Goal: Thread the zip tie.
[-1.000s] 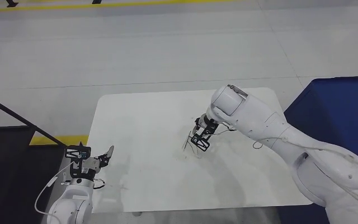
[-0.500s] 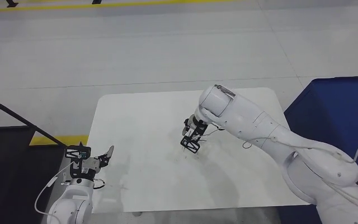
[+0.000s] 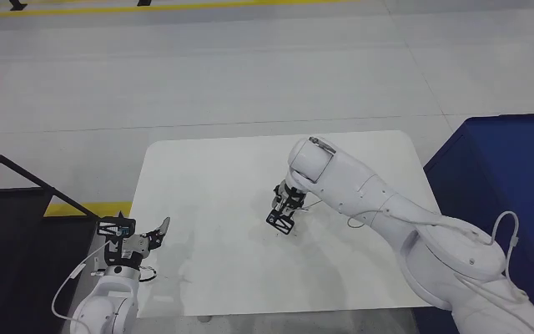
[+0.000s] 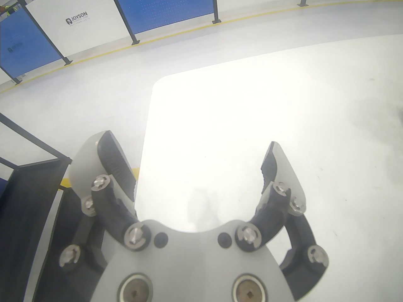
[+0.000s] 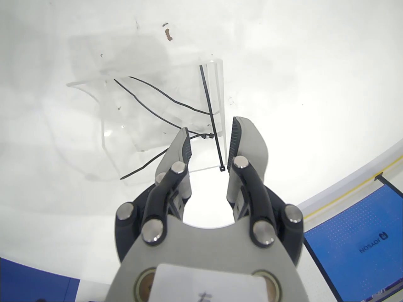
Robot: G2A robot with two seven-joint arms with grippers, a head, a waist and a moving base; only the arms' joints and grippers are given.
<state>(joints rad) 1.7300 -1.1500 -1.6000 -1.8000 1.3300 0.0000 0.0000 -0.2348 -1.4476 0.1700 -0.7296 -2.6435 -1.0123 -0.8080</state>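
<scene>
A clear acrylic holder (image 5: 126,120) stands on the white table (image 3: 209,184) near its middle. Three black zip ties lie against it. One straight zip tie (image 5: 210,114) runs along the holder's upright edge, with its head (image 5: 222,169) down between my right fingers. Two curved zip ties (image 5: 151,95) cross the clear plate. My right gripper (image 5: 209,125) (image 3: 282,219) is open and points down over the holder, its fingers on either side of the straight tie without touching it. At the table's front left edge my left gripper (image 4: 189,146) (image 3: 158,230) is open and holds nothing.
A dark blue panel (image 3: 492,167) stands at the table's right side and a black frame (image 3: 33,184) at its left. Small dark marks (image 5: 168,32) dot the tabletop beyond the holder. Bare tabletop lies between the two grippers.
My right arm has swung left towards the table's middle and now hangs over the holder. The left arm has not moved.
</scene>
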